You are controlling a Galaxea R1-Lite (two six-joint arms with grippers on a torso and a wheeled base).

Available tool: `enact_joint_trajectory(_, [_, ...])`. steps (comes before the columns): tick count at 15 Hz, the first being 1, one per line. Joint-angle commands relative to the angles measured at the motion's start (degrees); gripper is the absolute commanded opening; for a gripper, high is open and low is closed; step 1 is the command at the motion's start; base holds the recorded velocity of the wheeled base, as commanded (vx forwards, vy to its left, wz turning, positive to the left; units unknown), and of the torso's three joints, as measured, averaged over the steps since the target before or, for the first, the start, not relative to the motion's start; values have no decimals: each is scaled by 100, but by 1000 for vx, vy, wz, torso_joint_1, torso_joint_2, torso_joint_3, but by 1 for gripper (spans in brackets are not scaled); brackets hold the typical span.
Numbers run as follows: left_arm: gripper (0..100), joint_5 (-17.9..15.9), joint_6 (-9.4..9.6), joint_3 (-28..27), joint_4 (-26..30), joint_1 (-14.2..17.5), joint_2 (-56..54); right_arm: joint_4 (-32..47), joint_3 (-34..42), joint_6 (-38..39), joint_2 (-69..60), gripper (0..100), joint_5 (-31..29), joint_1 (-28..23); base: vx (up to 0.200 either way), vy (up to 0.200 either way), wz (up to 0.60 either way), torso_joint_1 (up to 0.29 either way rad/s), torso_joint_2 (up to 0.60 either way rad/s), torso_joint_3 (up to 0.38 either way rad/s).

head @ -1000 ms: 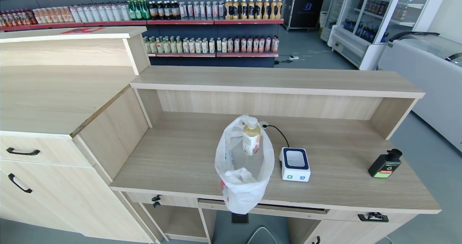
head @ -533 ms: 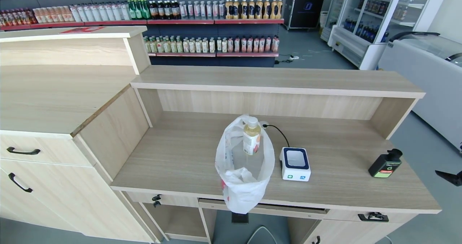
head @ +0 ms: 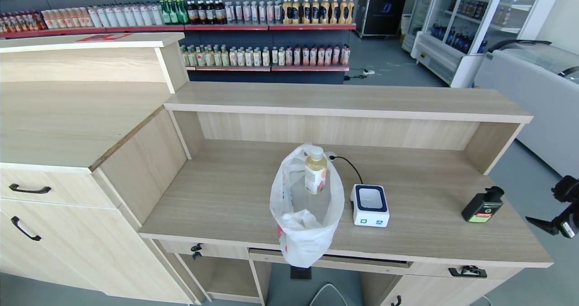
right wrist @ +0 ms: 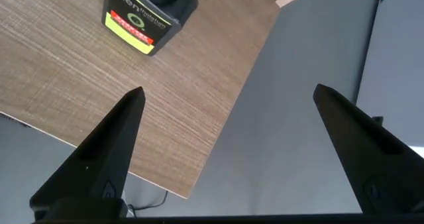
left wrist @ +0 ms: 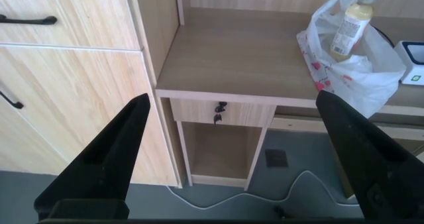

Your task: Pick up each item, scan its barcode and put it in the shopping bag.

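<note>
Checkout counter (head: 429, 238), head view taken as the dial. Shopping bag (head: 303, 236) stood at 6 o'clock by the front edge with a tea bottle (head: 315, 172) upright inside, so that item was judged done. Scanner (head: 369, 205) sat just beside the bag, at its 3 o'clock. Dark bottle (head: 482, 205) remained to be scanned and bagged, well apart toward 3 o'clock. It stood upright, cap on top, label facing the head camera. Right gripper (right wrist: 228, 93) hung off the counter end at the bottle's 4 o'clock, jaws spread and empty. Left gripper (left wrist: 232, 99) was likewise spread, holding nothing.
</note>
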Motion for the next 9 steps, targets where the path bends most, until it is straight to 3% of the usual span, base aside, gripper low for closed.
enact_joint_trajectory(1, [100, 1, -4, 1, -1, 0, 1, 8, -149, 0, 173, 100, -10, 54, 0, 0, 0, 0, 0, 0])
enact_joint_trajectory(9, [100, 1, -4, 1, -1, 0, 1, -1, -518, 0, 683, 100, 7, 449, 0, 0, 0, 0, 0, 0])
